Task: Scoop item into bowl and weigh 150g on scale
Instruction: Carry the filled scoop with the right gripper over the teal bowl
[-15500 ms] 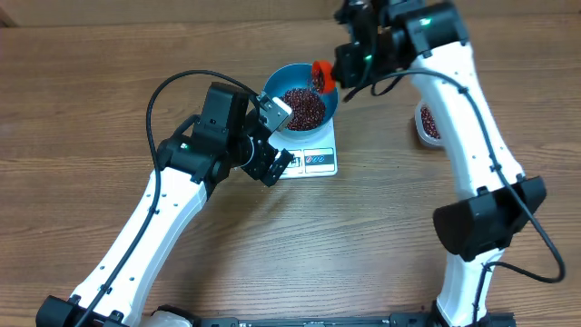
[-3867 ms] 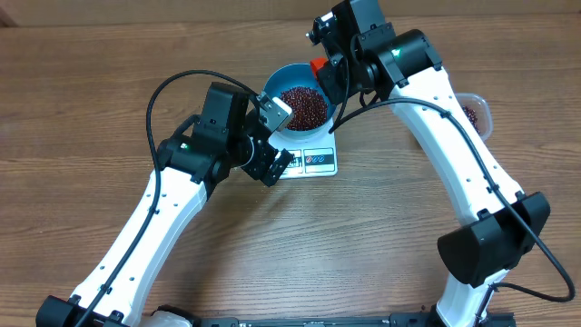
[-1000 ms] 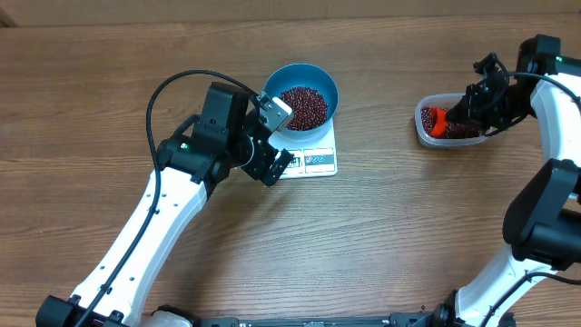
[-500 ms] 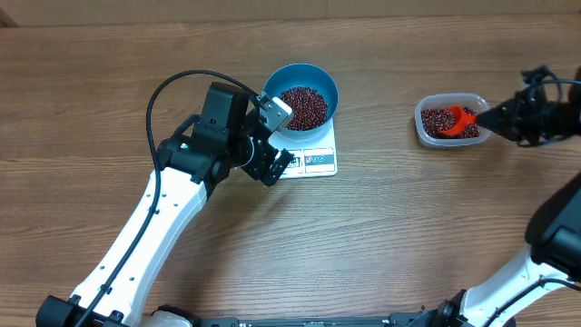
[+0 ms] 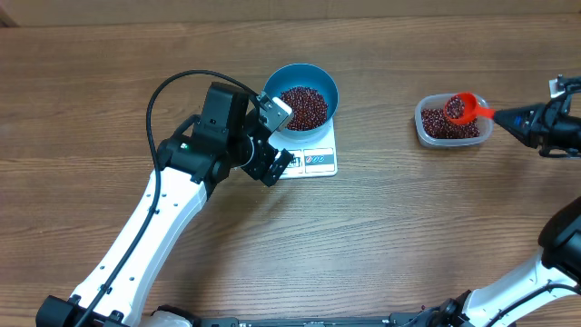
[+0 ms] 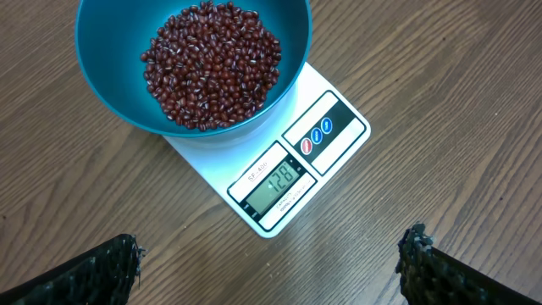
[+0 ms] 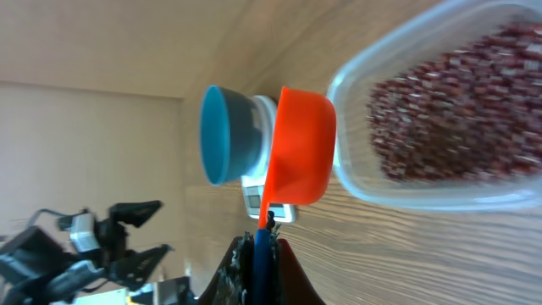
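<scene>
Beans (image 5: 303,107), tiny glossy ovals, heap in one smooth round blue bowl (image 5: 320,78) atop one flat white scale (image 5: 318,162). Left gripper (image 5: 275,168) beside it gapes; right gripper (image 5: 513,117) clamps one red scoop (image 5: 460,107), well right.

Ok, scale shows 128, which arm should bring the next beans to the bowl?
Right. The right gripper is shut on the red scoop, loaded with beans above the clear tub. The left gripper hangs open and empty by the scale.
</scene>
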You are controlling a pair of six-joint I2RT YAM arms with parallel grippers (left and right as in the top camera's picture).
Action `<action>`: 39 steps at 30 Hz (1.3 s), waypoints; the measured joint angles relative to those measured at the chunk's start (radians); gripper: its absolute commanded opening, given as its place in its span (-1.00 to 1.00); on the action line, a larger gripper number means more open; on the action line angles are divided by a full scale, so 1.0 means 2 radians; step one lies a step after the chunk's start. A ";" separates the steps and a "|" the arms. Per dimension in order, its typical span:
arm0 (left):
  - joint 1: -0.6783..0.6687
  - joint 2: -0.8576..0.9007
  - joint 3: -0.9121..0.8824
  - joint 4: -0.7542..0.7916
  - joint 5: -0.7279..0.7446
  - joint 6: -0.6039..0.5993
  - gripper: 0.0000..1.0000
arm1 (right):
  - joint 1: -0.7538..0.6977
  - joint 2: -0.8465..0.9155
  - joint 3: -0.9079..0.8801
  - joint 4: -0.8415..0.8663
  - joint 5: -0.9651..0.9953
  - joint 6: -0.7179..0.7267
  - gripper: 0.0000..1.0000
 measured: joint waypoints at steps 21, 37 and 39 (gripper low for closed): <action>0.000 0.000 0.000 0.000 0.000 0.000 0.99 | 0.235 0.000 0.000 0.146 -0.065 0.105 -0.92; 0.000 0.000 0.000 0.000 0.000 0.000 0.99 | 0.391 0.000 0.103 0.183 0.134 0.251 -0.92; 0.000 0.000 0.000 0.000 0.000 0.000 0.99 | 0.406 0.001 0.131 0.167 0.172 0.254 -0.92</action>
